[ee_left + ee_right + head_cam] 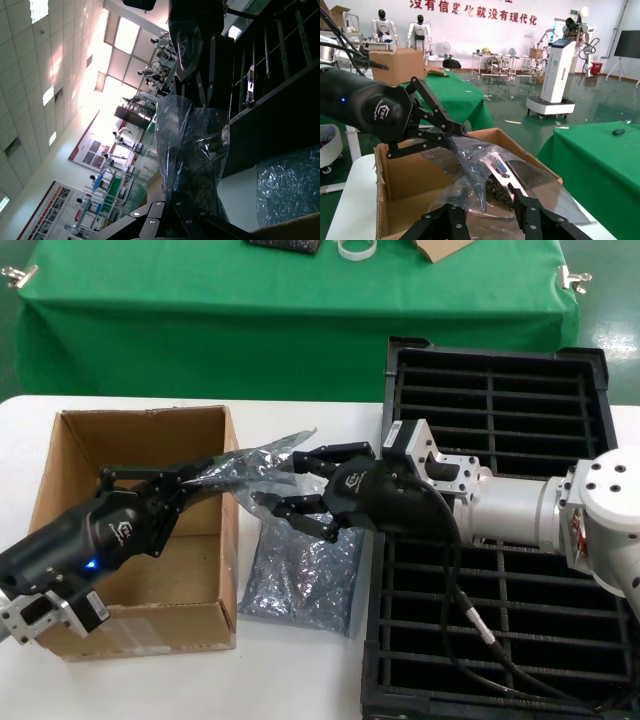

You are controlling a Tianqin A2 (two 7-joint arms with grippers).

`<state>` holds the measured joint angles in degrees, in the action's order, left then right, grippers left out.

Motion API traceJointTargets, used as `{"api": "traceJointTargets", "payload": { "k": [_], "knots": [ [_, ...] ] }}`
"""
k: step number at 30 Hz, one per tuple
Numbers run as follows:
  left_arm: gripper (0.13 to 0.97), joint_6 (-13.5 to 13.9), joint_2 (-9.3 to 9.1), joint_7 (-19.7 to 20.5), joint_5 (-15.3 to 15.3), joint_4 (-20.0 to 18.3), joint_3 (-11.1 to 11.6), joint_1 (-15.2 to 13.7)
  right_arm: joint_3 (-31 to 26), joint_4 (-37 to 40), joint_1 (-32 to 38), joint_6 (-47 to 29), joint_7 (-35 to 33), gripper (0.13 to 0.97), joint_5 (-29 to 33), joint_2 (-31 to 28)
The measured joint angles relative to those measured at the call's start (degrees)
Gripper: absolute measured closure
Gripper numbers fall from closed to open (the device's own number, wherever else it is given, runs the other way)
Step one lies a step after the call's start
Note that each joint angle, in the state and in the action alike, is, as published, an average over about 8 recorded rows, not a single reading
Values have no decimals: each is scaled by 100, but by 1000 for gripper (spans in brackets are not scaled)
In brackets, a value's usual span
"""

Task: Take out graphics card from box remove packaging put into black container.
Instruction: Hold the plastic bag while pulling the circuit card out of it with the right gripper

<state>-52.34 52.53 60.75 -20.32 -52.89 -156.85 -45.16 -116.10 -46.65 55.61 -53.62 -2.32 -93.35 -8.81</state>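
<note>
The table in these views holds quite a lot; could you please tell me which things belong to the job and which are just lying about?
Job:
graphics card
packaging
box
black container
left gripper
right gripper

Lying about:
empty bag
tape roll
green table

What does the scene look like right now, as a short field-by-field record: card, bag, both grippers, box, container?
graphics card: in the packaging, held in the air between the grippers; its bracket end with the blue port shows through the plastic
left gripper: shut on one end of the packaging, above the box
right gripper: fingers spread around the other end of the bag
box: open, on the white table
black container: under the right arm, visible slots empty
spare bag: flat on the table between box and container
</note>
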Motion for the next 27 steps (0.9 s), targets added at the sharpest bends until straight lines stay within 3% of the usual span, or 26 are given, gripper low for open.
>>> {"api": "traceJointTargets", "payload": {
  "k": [20,27],
  "knots": [
    [958,-51,50,71,200,-78,-57,71,49,140,41,2,-112,926,-42,21],
    [958,-34,63,83,249,-86,-57,63,68,209,65,-13,-156,922,-54,16]
  ]
}}
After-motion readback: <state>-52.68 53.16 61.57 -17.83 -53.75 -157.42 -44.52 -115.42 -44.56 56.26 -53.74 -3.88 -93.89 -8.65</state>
